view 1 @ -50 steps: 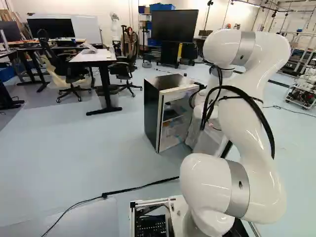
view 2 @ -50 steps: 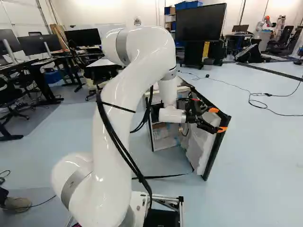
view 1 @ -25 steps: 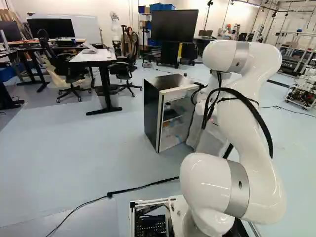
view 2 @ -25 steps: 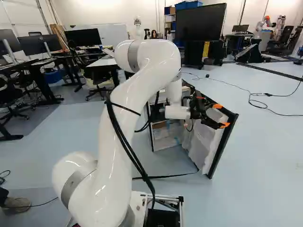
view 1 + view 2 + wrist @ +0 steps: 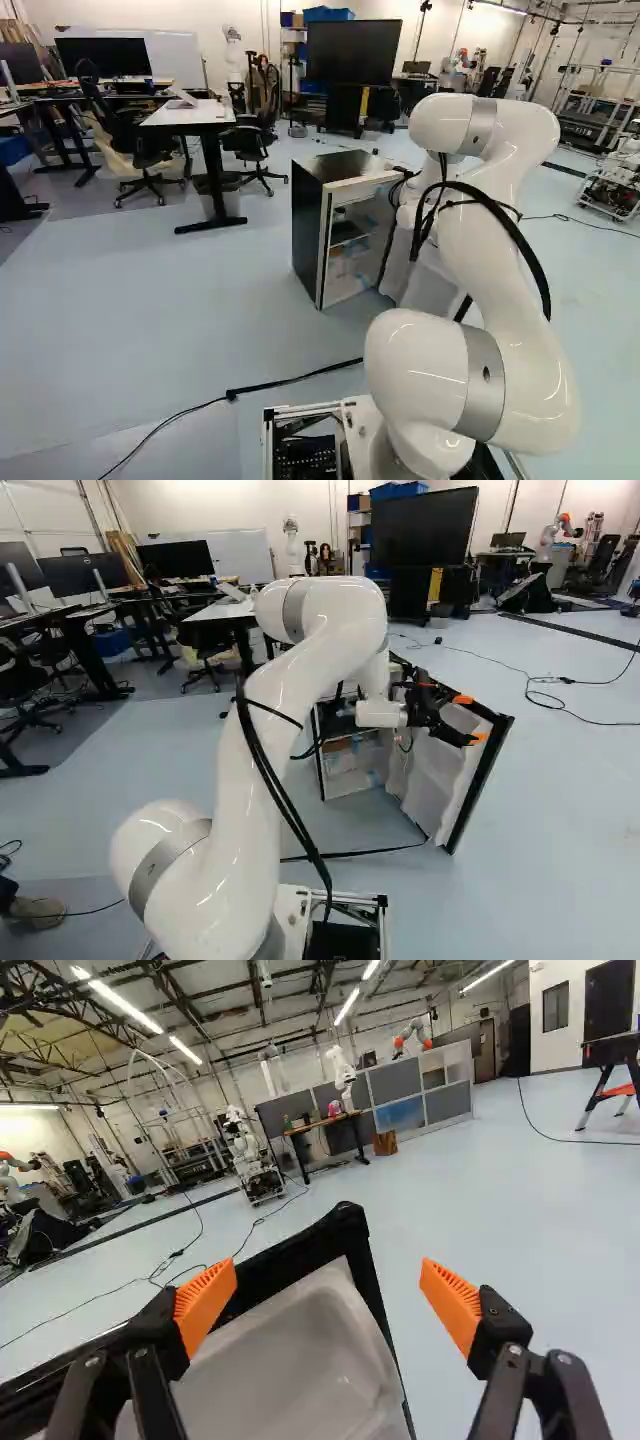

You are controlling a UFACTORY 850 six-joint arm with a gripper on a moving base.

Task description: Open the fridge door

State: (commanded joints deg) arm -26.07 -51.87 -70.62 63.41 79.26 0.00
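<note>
Fingers [image 5: 449, 734] spread wide apart, orange pads [image 5: 452, 1305] facing each other, with a corner of the fridge door [image 5: 437, 780] between and below them; whether either touches it is unclear. The door stands open, pale inside, dark-edged. The black fridge [image 5: 307, 235] sits on pale floor [image 5: 180, 310] ahead, its shelves [image 5: 350, 240] showing.

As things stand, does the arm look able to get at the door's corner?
Probably yes: the gripper is open, and the door's corner shows ahead of its gap, with nothing seen in the way.
</note>
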